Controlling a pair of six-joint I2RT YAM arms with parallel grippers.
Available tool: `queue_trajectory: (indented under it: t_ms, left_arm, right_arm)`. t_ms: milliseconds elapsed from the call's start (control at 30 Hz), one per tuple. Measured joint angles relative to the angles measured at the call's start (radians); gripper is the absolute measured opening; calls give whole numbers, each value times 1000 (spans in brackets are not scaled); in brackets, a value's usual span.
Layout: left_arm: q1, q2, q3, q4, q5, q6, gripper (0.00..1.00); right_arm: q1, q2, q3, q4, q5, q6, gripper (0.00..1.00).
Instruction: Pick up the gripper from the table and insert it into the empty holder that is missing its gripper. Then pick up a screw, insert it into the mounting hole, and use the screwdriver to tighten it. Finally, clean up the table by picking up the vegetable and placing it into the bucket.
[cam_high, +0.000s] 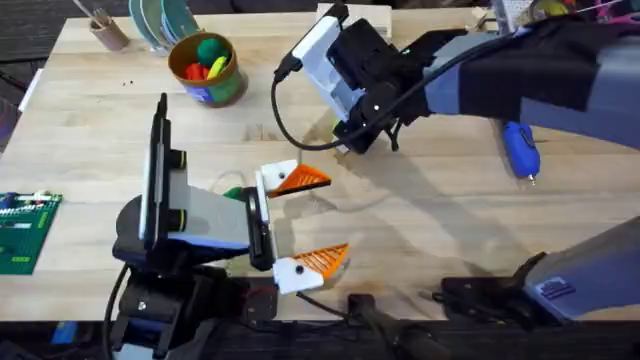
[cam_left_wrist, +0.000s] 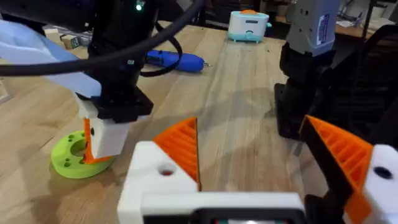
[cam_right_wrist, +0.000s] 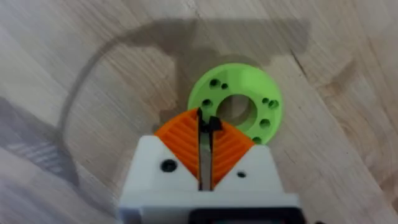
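The screwdriver (cam_high: 520, 150) lies near the table's (cam_high: 440, 210) right edge. Mid-table, the right hand (cam_right_wrist: 205, 140), fingers pressed together, points down over a lime-green disc (cam_right_wrist: 239, 102). The left hand (cam_high: 312, 218), spread wide, reaches level from the near edge.

A lime-green disc with holes (cam_right_wrist: 237, 107) is lying flat on the pale wooden worktop (cam_high: 90, 120); a green circuit board (cam_high: 22, 232) is sitting at the worktop's left edge; a brown cup with sticks (cam_high: 105, 28) is standing near the far left corner, and stacked teal plates (cam_high: 160, 20) are leaning just beside it.
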Motion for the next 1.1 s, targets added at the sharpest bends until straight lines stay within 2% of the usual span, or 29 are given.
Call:
queue_trajectory:
  t_ms: [67,100,600,967,1100]
  left_arm:
    - [0,0,0,0,0,0,992]
    - [0,0,0,0,0,0,993]
    - [0,0,0,0,0,0,993]
    - [0,0,0,0,0,0,993]
    - [0,0,0,0,0,0,993]
  right_arm:
    - [0,0,0,5,9,1,25]
    - [0,0,0,6,14,1,13]
    - [0,-21,0,-20,38,4,9]
    - [0,-188,0,-43,39,4,8]
    - [0,-226,11,-129,39,-1,8]
